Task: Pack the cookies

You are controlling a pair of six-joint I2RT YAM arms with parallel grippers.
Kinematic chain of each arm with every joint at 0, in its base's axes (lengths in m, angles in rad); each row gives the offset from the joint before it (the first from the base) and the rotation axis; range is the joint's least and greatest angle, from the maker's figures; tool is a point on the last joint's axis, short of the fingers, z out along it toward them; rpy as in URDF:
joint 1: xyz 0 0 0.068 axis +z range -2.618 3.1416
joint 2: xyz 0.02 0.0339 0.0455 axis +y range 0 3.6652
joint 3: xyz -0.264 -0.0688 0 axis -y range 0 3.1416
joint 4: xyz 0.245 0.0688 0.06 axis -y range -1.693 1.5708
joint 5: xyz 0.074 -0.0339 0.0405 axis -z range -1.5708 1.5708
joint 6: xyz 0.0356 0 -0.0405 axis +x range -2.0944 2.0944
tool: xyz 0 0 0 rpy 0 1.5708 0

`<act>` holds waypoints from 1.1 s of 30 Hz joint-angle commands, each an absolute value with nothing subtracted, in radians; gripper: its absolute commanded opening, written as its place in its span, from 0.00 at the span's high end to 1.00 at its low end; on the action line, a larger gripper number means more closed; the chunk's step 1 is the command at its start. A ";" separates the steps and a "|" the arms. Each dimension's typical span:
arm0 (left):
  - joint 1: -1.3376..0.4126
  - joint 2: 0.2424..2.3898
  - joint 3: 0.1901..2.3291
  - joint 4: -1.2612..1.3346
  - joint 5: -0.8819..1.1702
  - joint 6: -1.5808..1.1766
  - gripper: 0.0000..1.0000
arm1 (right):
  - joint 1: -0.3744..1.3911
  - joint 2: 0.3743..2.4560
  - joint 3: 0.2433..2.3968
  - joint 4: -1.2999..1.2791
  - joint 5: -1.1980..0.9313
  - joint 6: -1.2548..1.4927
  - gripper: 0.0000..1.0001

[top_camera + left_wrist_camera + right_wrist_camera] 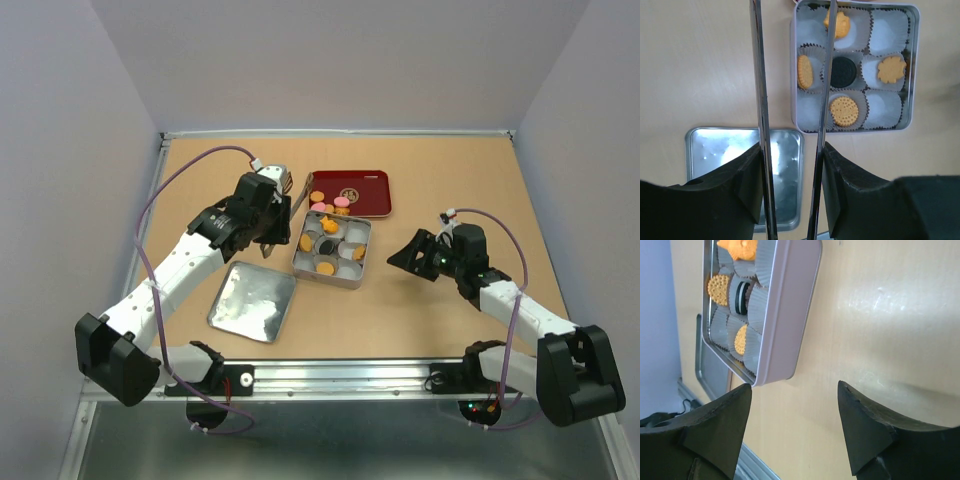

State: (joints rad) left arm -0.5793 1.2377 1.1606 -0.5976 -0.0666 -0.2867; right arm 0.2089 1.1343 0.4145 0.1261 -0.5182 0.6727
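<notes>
Walled in white, the wooden table (450,190) bears a silver tin (326,279) with five cookies (844,110) in its paper cups; more wait on the red tray (372,196) behind it. Packing looks about midway. The left gripper (792,167) clamps metal tongs (760,90), which next must pinch a tray cookie (gently). The right gripper (795,407) stands spread and empty beside the tin. Only the overhead view shows the tray; the wrist views show the filled cups.
</notes>
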 commanded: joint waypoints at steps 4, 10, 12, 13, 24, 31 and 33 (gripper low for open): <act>-0.494 1.249 1.189 -0.492 -0.054 -0.203 0.47 | 0.204 1.037 0.572 -0.103 -0.394 0.591 0.25; -0.457 1.305 1.184 -0.454 -0.040 -0.189 0.47 | 0.204 1.029 0.623 -0.110 -0.413 0.595 0.25; -0.434 1.321 1.166 -0.439 -0.046 -0.189 0.47 | 0.204 1.043 0.634 -0.110 -0.411 0.584 0.25; -0.411 1.339 1.145 -0.427 -0.049 -0.187 0.47 | 0.204 1.046 0.635 -0.109 -0.408 0.581 0.25; -0.322 1.650 1.207 -0.232 -0.037 -0.215 0.49 | 0.204 1.077 0.601 -0.109 -0.402 0.575 0.25; -0.321 1.758 1.241 -0.189 -0.057 -0.209 0.37 | 0.204 1.046 0.549 -0.106 -0.399 0.604 0.25; -0.321 1.767 1.238 -0.181 -0.054 -0.204 0.33 | 0.204 1.054 0.542 -0.101 -0.393 0.606 0.25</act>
State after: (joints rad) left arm -0.3191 1.7889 1.1885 -0.2440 -0.0463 -0.2108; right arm 0.2089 1.0595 0.5732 -0.1207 -0.4141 0.5991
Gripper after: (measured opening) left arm 0.652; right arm 0.749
